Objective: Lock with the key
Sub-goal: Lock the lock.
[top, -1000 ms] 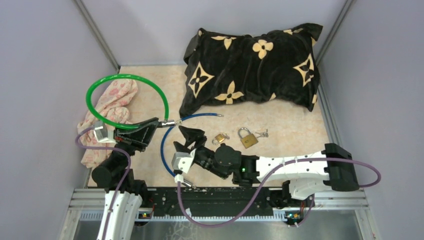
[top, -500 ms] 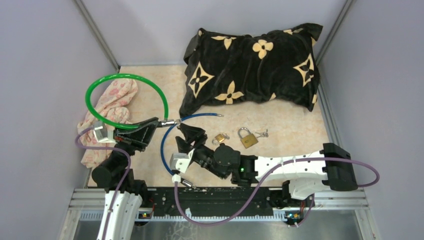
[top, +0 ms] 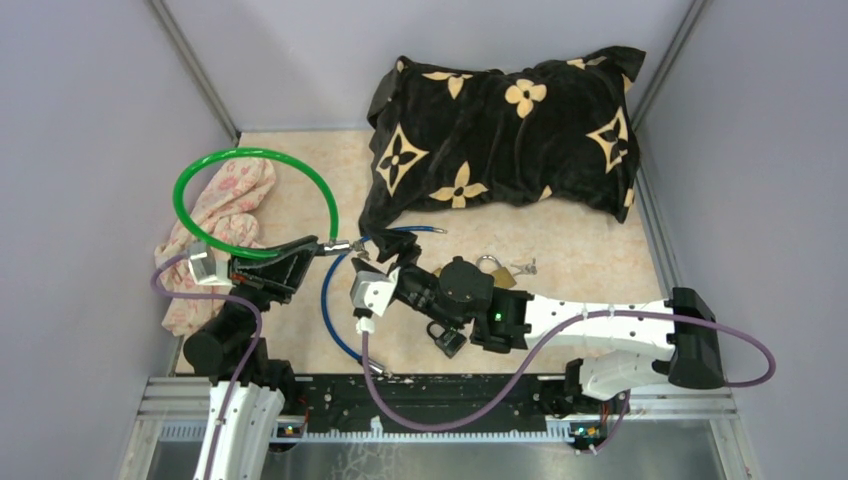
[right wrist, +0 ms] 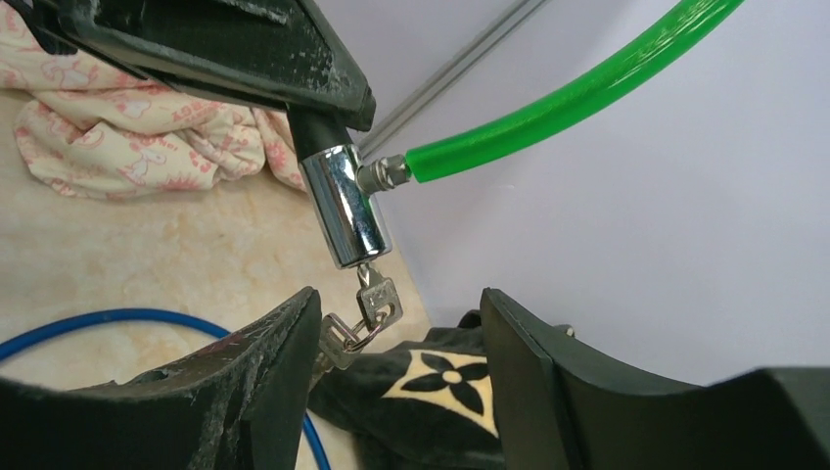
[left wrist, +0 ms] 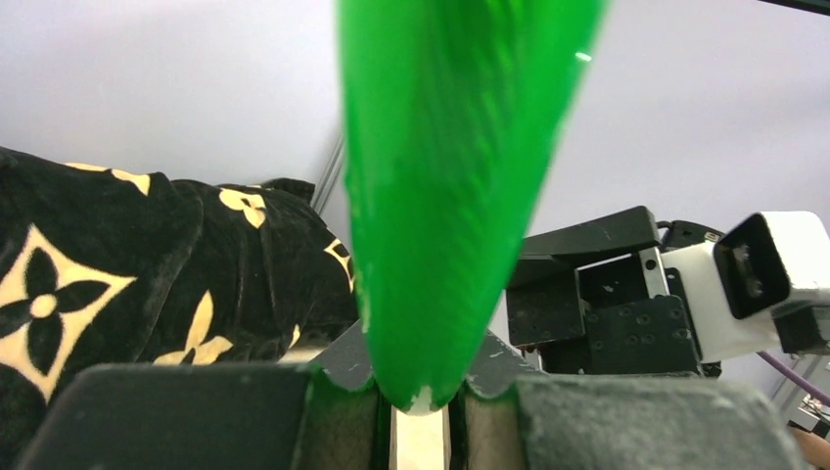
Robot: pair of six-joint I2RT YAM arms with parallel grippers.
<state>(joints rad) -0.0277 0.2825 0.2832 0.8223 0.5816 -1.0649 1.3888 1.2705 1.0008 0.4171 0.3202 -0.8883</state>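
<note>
A green cable lock [top: 250, 160] ends in a chrome lock cylinder [right wrist: 345, 211]. A key [right wrist: 380, 299] sits in the cylinder's lower end, and a second key [right wrist: 338, 338] hangs from its ring. My left gripper [top: 312, 246] is shut on the lock at the cylinder and holds it above the table. In the left wrist view the green cable [left wrist: 450, 196] runs up from between its jaws [left wrist: 421, 411]. My right gripper [right wrist: 396, 304] is open. Its fingers flank the hanging keys, and the left finger is next to the second key. In the top view it [top: 385, 255] sits just right of the cylinder.
A black pillow with a cream flower pattern [top: 505, 130] lies at the back. A pink cloth [top: 225, 215] lies at the left under the green loop. A blue cable [top: 335, 300] curves on the table below the grippers. A brass padlock [top: 497, 268] with keys shows partly behind my right arm.
My right arm has moved away from the near edge and up to the lock cylinder, so its open fingers now stand around the keys. It now covers the small padlock. The left arm has not moved.
</note>
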